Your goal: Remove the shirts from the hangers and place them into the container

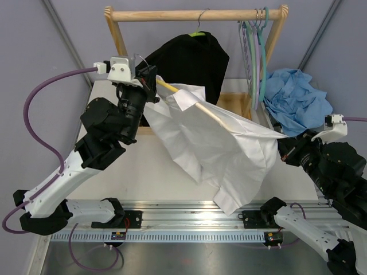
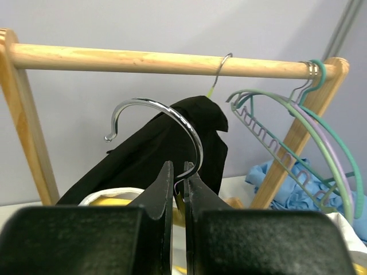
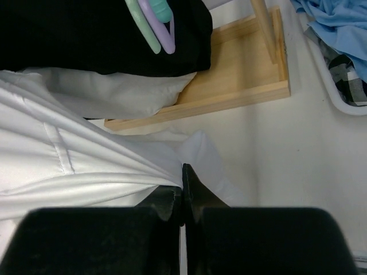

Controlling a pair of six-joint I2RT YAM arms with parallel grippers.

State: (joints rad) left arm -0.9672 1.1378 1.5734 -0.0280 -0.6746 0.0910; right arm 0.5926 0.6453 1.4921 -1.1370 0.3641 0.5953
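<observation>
Over the far left of the tabletop (image 1: 143, 166), the left gripper (image 2: 179, 172) is clamped shut on the metal hook (image 2: 172, 114) of the yellow hanger (image 1: 169, 87), holding it in the air just in front of the rack (image 1: 195, 14) and off its rail. The white shirt (image 1: 223, 149) hangs on that hanger and stretches rightward and toward the near edge, its lower part sagging close to the tabletop. Behind it, the black shirt (image 1: 189, 63) hangs from the rail on a lime green hanger (image 2: 211, 90) at the far edge, near the left gripper but apart from it. Bare hangers (image 1: 258, 51) hang bunched at the rail's right end. Toward the right edge, the right gripper (image 3: 183, 175) is closed, pinching the white shirt's right-hand edge and pulling the cloth taut between the two arms. The container (image 3: 335, 94) sits at the far right corner beside the rack's base, with a blue garment (image 1: 298, 97) heaped in it, just beyond the right gripper.
</observation>
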